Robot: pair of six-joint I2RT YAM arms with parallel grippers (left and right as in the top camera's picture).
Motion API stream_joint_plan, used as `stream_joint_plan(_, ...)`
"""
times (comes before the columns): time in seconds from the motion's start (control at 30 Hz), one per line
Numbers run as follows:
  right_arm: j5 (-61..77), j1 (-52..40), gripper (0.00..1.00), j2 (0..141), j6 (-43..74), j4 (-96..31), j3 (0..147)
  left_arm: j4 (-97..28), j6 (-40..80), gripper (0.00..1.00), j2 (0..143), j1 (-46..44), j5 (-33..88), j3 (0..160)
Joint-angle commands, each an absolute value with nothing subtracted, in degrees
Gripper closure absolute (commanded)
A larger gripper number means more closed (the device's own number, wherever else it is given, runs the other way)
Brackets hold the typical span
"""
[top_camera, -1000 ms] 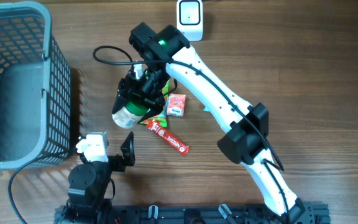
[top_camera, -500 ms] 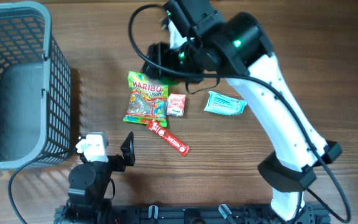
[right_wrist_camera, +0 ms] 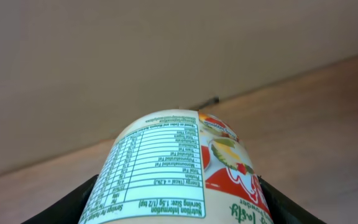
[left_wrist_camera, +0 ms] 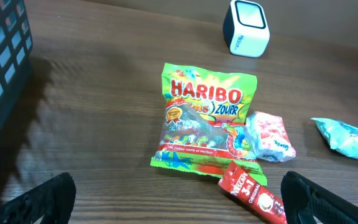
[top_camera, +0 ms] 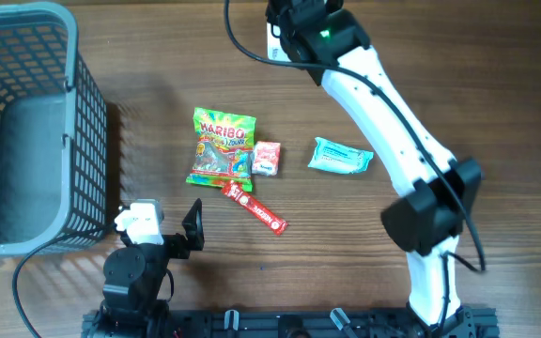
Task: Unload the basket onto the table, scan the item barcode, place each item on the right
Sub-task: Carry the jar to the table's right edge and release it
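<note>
In the right wrist view my right gripper (right_wrist_camera: pixel 182 202) is shut on the item, a white round container (right_wrist_camera: pixel 166 162) with a green nutrition table and red fruit print. Its black fingers (right_wrist_camera: pixel 82 202) press on both sides. No barcode shows on the side I see. In the overhead view the right arm (top_camera: pixel 383 103) reaches to the table's far edge. It covers most of the white scanner (left_wrist_camera: pixel 246 28), which the left wrist view shows standing upright at the back. My left gripper (left_wrist_camera: pixel 179 208) is open and holds nothing, low over the wood near the front.
A green Haribo bag (top_camera: pixel 222 148), a small pink packet (top_camera: pixel 267 157), a red Nescafe stick (top_camera: pixel 256 208) and a teal packet (top_camera: pixel 339 156) lie mid-table. A grey mesh basket (top_camera: pixel 26 122) stands at the left.
The right arm has lifted the container from over the Haribo bag and carried it to the far edge by the scanner, uncovering the bag. The left arm has not moved.
</note>
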State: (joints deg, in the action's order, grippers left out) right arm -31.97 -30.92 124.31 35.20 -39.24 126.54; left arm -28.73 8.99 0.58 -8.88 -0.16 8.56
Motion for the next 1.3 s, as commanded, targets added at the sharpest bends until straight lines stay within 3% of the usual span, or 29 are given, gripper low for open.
stream_joint_plan(0.0,-33.4,-30.1,0.44,128.5,32.9,-31.8,125.1,-28.6,9.5,0.0,0.6,-8.8,-0.9,8.0)
stream_joint_plan(0.27,-32.1,-29.5,0.44,142.4,19.5,-7.7,125.1,-28.6,9.5,0.0,0.6,-8.8,-0.9,8.0)
stream_joint_plan(0.63,-31.0,-27.2,0.44,143.0,17.9,-4.7,125.6,-28.6,9.5,0.0,0.6,-8.8,-0.9,8.0)
stream_joint_plan(0.77,-32.7,-25.6,0.43,134.3,12.0,-12.3,125.6,-28.6,9.5,0.0,0.6,-8.8,-0.9,8.0)
stream_joint_plan(0.9,-35.4,-20.0,0.43,126.1,15.2,-27.7,125.6,-28.6,9.5,0.0,0.6,-8.8,-0.9,8.0)
stream_joint_plan(1.07,-29.7,-3.7,0.41,121.0,25.2,-49.5,125.6,-28.6,9.5,0.0,0.6,-8.8,-0.9,8.0)
stream_joint_plan(1.27,-10.8,18.6,0.41,124.0,26.9,-62.5,125.1,-28.6,9.5,0.0,0.6,-8.8,-0.9,8.0)
